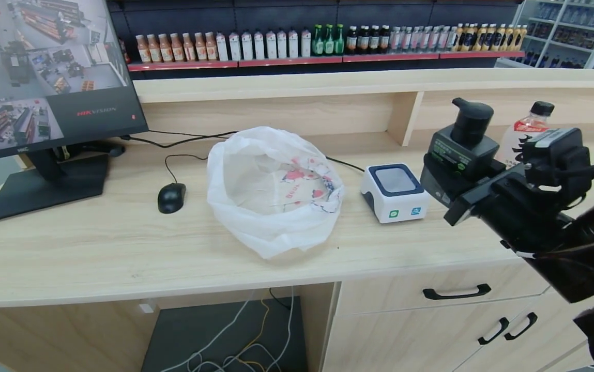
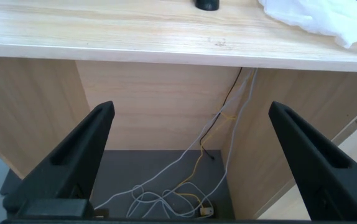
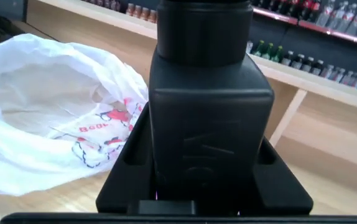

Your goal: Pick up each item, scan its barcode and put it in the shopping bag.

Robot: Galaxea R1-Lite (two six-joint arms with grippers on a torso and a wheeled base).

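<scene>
- Right tool (image 1: 461, 164) grips a black pump bottle (image 1: 465, 137), seemingly clear of the surface (image 1: 95, 248), just beside the scanner (image 1: 394, 192).
- Left tool (image 2: 191, 115) gapes wide, a little higher than the surface.

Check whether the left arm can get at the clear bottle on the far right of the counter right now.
Probably not. The left gripper hangs open in front of the counter edge, and the right gripper, shut on the black bottle, stands in front of the clear bottle.

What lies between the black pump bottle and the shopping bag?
The white barcode scanner, on the counter between black pump bottle and shopping bag, in the head view.
</scene>
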